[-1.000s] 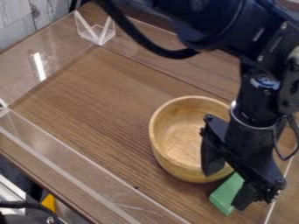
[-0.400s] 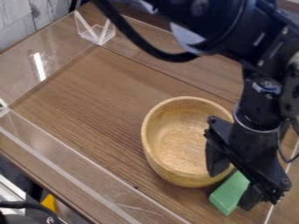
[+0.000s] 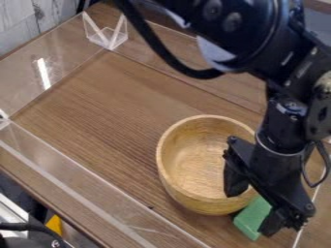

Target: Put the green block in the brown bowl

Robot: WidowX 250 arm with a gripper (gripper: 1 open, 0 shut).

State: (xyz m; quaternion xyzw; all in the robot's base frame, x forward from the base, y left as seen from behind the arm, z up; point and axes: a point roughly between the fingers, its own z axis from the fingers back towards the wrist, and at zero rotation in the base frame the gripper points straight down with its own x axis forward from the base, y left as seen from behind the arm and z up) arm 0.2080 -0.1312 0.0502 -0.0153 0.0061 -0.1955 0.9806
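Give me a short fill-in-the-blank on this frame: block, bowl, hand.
1. The green block lies on the ____, not in the bowl.
2. The brown bowl holds ____.
3. The hand is directly over the block with its jaws ____.
4. In the picture, the block sits toward the lower ____ of the bowl.

Missing words: table; nothing; open; right

Glossy black arm, rounded joints, looped black cables; fingers apparently black too.
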